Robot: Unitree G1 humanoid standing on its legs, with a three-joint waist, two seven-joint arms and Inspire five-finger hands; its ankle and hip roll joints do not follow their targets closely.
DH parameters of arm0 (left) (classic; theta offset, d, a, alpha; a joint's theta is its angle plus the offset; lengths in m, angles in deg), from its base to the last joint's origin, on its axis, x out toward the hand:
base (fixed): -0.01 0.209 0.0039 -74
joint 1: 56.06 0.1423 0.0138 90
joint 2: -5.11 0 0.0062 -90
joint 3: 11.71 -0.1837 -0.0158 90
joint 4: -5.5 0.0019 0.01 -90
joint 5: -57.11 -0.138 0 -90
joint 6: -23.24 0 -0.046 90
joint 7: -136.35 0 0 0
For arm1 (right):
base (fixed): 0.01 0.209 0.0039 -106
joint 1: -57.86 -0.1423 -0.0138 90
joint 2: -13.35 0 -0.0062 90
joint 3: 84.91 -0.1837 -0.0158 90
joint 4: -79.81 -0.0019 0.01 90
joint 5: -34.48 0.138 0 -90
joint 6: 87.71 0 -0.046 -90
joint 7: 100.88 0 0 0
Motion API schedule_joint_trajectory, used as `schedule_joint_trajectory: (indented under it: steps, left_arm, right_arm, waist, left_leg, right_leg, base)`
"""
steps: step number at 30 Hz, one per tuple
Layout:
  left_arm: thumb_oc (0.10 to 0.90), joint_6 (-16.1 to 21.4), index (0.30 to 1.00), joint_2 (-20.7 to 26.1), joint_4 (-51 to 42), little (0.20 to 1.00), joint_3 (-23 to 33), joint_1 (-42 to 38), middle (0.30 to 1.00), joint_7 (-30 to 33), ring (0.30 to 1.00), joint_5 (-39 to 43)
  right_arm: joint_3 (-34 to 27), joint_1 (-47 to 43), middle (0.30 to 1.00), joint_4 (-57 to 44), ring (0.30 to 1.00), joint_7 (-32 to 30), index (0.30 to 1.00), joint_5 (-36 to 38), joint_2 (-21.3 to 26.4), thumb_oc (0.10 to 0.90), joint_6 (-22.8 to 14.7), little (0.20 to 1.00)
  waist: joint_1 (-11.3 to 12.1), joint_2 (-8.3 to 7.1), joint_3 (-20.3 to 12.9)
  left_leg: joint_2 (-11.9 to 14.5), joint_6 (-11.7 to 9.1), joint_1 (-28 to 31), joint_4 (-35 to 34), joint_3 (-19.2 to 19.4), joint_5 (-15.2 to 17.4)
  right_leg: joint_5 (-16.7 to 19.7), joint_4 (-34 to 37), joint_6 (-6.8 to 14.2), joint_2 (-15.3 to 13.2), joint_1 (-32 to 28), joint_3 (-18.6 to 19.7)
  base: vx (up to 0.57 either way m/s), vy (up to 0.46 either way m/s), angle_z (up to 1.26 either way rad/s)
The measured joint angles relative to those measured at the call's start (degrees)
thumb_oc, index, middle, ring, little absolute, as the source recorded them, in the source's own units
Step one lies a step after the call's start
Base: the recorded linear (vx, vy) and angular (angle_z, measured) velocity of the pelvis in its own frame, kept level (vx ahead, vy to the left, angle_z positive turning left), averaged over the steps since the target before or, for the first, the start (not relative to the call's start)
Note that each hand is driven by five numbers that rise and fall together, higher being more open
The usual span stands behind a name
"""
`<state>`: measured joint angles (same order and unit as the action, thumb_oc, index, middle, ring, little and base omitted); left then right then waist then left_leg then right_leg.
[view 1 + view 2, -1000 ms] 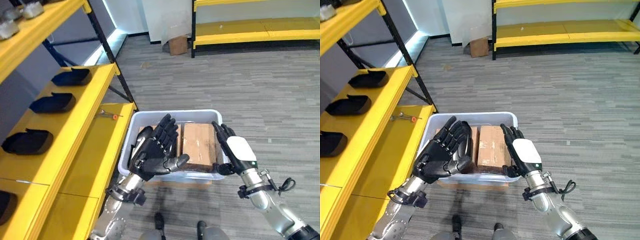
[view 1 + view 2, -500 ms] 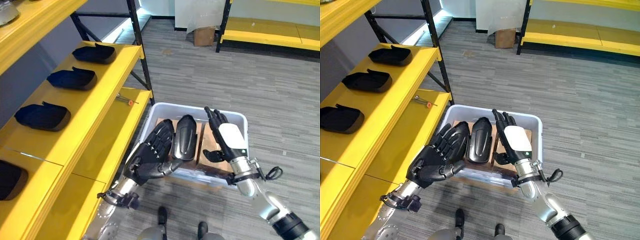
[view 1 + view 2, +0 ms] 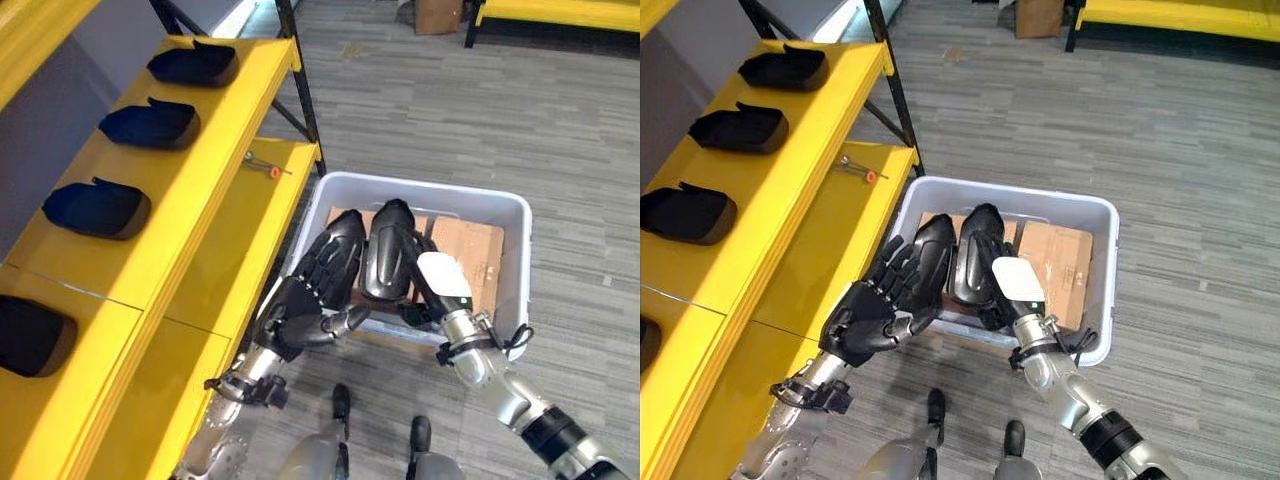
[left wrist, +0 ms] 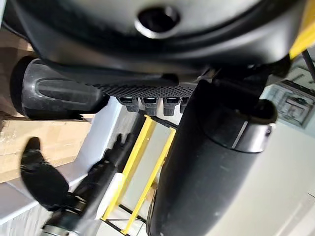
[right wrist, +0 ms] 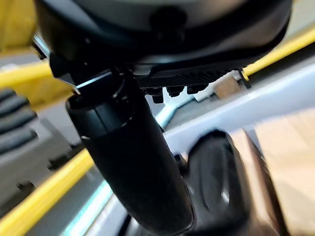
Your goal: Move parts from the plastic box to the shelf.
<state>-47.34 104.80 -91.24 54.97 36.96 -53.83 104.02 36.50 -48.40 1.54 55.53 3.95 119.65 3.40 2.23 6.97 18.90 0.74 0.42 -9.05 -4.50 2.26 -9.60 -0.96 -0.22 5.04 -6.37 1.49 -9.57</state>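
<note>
A black moulded part [image 3: 390, 262] lies on the cardboard in the left half of the grey plastic box [image 3: 520, 300]. It lies between my two hands, held by neither. My left hand [image 3: 308, 305] is open over a second black part to its left, with straight fingers [image 3: 340, 248]. On its right side my right hand [image 3: 437, 285], white-backed, hovers with straight fingers. The same part [image 3: 978, 262] sits between the left hand [image 3: 885, 305] and the right hand [image 3: 1015, 285]. Neither hand curls round it.
A brown cardboard block [image 3: 468, 255] lies in the box's right half. The yellow shelf [image 3: 200, 190] runs along the left, carrying several black parts [image 3: 148, 122] in a row. A small orange-tipped tool [image 3: 262, 167] lies on the lower ledge. Grey floor surrounds the box.
The camera has swung left and down. The black part still lies in the box between my hands. My right hand has closed in over it.
</note>
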Motion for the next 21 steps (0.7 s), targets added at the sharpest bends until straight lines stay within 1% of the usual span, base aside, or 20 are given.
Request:
schedule_joint_trajectory:
  steps: [2, 5, 7, 10, 13, 15, 18, 21]
  left_arm:
    - [0.900, 0.06, 1.000, -0.01, 0.01, 1.000, -0.02, -1.32, 1.000, 0.01, 1.000, -0.01]
    - [0.900, 0.06, 1.000, -0.01, 0.04, 1.000, -0.02, -2.72, 1.000, 0.08, 1.000, -0.02]
    - [0.900, 0.07, 1.000, -0.01, 0.04, 1.000, -0.03, -3.37, 1.000, 0.11, 1.000, -0.03]
    - [0.900, 0.26, 1.000, -0.05, 0.15, 1.000, -0.03, -4.59, 1.000, 0.83, 1.000, -0.02]
    - [0.900, 0.54, 1.000, -0.03, 0.17, 1.000, -0.03, -4.64, 1.000, 0.84, 1.000, -0.03]
    - [0.900, 0.55, 1.000, -0.03, 0.23, 1.000, -0.11, -4.84, 1.000, 0.85, 1.000, -0.04]
    - [0.900, 0.55, 1.000, -0.02, 0.51, 1.000, -0.20, -5.08, 1.000, 0.87, 1.000, -0.03]
    - [0.900, 0.69, 1.000, -0.04, 0.53, 1.000, -0.56, -6.29, 1.000, 0.89, 1.000, -0.04]
  right_arm:
    - [0.00, -0.38, 1.000, 0.21, 1.000, -0.04, 1.000, -1.03, -0.29, 0.900, 0.58, 1.000]
    - [0.55, -1.93, 1.000, 1.89, 1.000, -0.04, 1.000, -1.52, -0.54, 0.900, 0.89, 1.000]
    - [0.88, -2.98, 1.000, 2.43, 1.000, -0.04, 1.000, -1.51, -0.55, 0.900, 1.78, 1.000]
    - [0.84, -4.56, 1.000, 2.59, 1.000, -0.09, 1.000, -1.67, -0.79, 0.900, 2.47, 1.000]
    - [0.86, -4.63, 1.000, 2.92, 1.000, -0.22, 1.000, -3.99, -1.12, 0.900, 2.98, 1.000]
    - [0.86, -5.51, 1.000, 4.94, 1.000, -0.78, 1.000, -5.36, -2.33, 0.900, 3.16, 1.000]
    - [0.92, -5.64, 1.000, 5.24, 1.000, -0.79, 1.000, -5.45, -2.60, 0.900, 3.90, 1.000]
    - [0.99, -8.90, 1.000, 8.77, 1.000, -3.06, 1.000, -7.68, -2.76, 0.900, 4.41, 1.000]
  waist:
    - [0.68, -0.22, 1.88]
    - [1.17, -0.50, 3.08]
    - [1.32, -0.60, 3.75]
    - [2.38, -0.79, 5.32]
    - [2.75, -1.65, 5.89]
    - [2.79, -2.23, 6.24]
    - [2.84, -2.27, 6.28]
    - [3.46, -2.13, 7.05]
  left_leg:
    - [-0.12, 0.09, -0.77, 0.01, -0.01, -0.09]
    - [-0.17, 0.10, -1.60, 0.02, -0.49, -0.23]
    - [-0.23, 0.09, -1.93, 0.02, -0.83, -0.28]
    - [-0.32, 0.08, -2.31, 0.02, -0.87, -0.32]
    - [-0.49, 0.08, -2.60, 0.02, -1.20, -0.32]
    - [-0.53, 0.07, -2.72, 0.02, -1.40, -0.33]
    - [-0.71, 0.09, -2.89, 0.02, -1.75, -0.40]
    - [-0.75, 0.08, -4.07, 0.02, -2.21, -0.83]
  right_leg:
    - [0.03, -0.09, 0.10, 0.00, 0.80, -0.20]
    - [0.05, -0.13, 0.16, 0.02, 1.41, -0.62]
    - [0.01, -0.13, 0.20, 0.01, 1.62, -0.86]
    - [-0.05, -0.27, 0.29, -0.04, 2.04, -0.95]
    - [-0.22, -0.27, 0.47, -0.17, 2.10, -1.42]
    - [-0.23, -0.27, 0.49, -0.19, 2.11, -1.69]
    - [-0.26, -0.26, 0.54, -0.32, 2.15, -1.97]
    - [-0.28, -0.74, 0.57, -0.31, 3.35, -2.18]
  base:
    - [-0.05, 0.069, 0.01]
    - [-0.03, 0.048, 0.07]
    - [-0.03, 0.054, 0.08]
    - [0.00, 0.054, 0.03]
    - [0.00, 0.010, 0.07]
    - [0.00, 0.001, 0.05]
    - [-0.01, 0.005, 0.06]
    - [-0.01, 0.001, 0.05]
